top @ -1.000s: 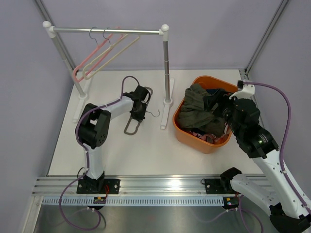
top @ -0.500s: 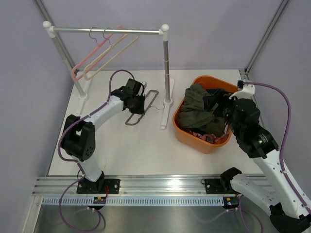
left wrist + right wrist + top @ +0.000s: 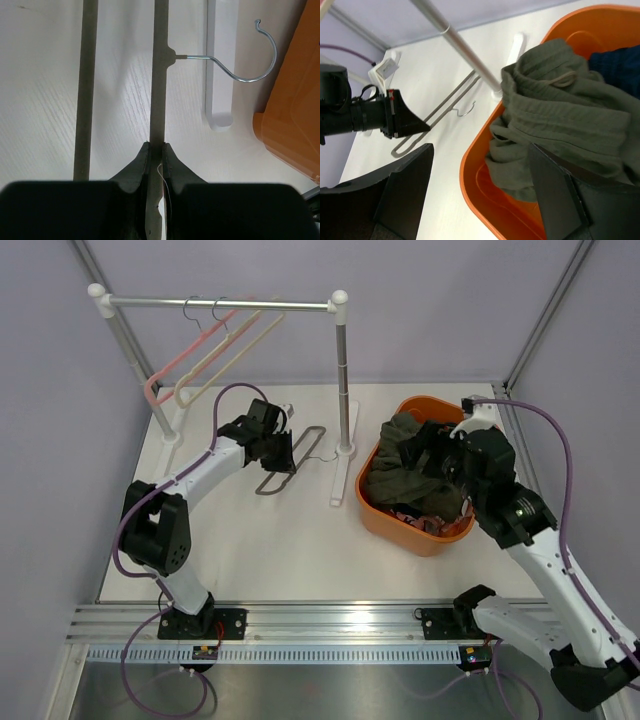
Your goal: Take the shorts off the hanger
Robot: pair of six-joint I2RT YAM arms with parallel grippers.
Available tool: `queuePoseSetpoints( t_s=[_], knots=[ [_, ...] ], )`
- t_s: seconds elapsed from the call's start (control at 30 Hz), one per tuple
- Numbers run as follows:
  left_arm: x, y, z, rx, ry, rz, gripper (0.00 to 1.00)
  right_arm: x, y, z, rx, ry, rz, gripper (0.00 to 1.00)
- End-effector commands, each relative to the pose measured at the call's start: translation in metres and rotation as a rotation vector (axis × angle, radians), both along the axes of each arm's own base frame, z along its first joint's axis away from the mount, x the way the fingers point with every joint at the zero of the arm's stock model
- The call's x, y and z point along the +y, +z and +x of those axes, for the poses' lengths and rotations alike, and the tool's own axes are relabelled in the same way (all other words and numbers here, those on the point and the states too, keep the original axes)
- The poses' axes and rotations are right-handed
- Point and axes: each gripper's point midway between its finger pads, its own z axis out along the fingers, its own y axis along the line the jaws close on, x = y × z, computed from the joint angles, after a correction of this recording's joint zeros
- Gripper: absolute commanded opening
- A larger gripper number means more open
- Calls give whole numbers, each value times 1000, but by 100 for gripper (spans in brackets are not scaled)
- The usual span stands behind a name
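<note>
The left jaws were pressed together on one long bar of a thin grey hanger (image 3: 159, 90). This bar ran straight out ahead of them, and the second bar lay parallel on their left. The wire hook (image 3: 200, 56) curved away on their right, toward the white foot (image 3: 218, 75) of a rack post. I could not tell whether the grey hanger touched the white counter (image 3: 280, 550) or was just above it.

The right jaws stood wide apart with nothing between them, over a rounded rectangular orange plastic tub (image 3: 475, 165). All the shorts were in this tub, well apart from the left jaws and the hanger. The crumpled olive green shorts (image 3: 560, 115) lay on top, directly below and ahead of the right jaws. The plain dark navy shorts (image 3: 620, 62) were just beside them, further to the right of these jaws. The pink shorts with navy and white blotches (image 3: 425, 520) showed only in part, low in the pile by the tub wall, on the side of the right jaws that faced the arm bases.
</note>
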Motion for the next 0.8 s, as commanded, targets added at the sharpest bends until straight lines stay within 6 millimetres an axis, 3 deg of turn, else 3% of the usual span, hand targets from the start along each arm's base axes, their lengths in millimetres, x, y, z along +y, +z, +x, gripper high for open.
queuePoseSetpoints(
  t_s=[0.0, 0.07, 0.1, 0.27, 0.3, 0.33, 0.53, 0.77],
  knots=[
    [-9, 27, 7, -71, -16, -73, 0, 39, 4, 10, 42, 166, 31, 84],
    [-9, 28, 8, -74, -14, -74, 0, 60, 10, 10, 56, 245, 69, 84],
    [-9, 27, 8, -71, -15, -74, 0, 74, -1, 15, 97, 265, 81, 84],
    [-11, 27, 12, -76, -15, -80, 0, 129, -13, 34, 162, 343, 139, 79],
    [-12, 29, 12, -76, -17, -83, 0, 141, -26, 41, 207, 347, 155, 77],
    [-12, 27, 13, -70, -15, -81, 0, 150, -22, 45, 204, 358, 178, 76],
    [-15, 30, 19, -77, -14, -94, 0, 183, -57, 66, 314, 351, 259, 74],
    [-18, 31, 27, -80, 1, -122, 0, 196, -91, 90, 419, 236, 343, 71]
  ],
)
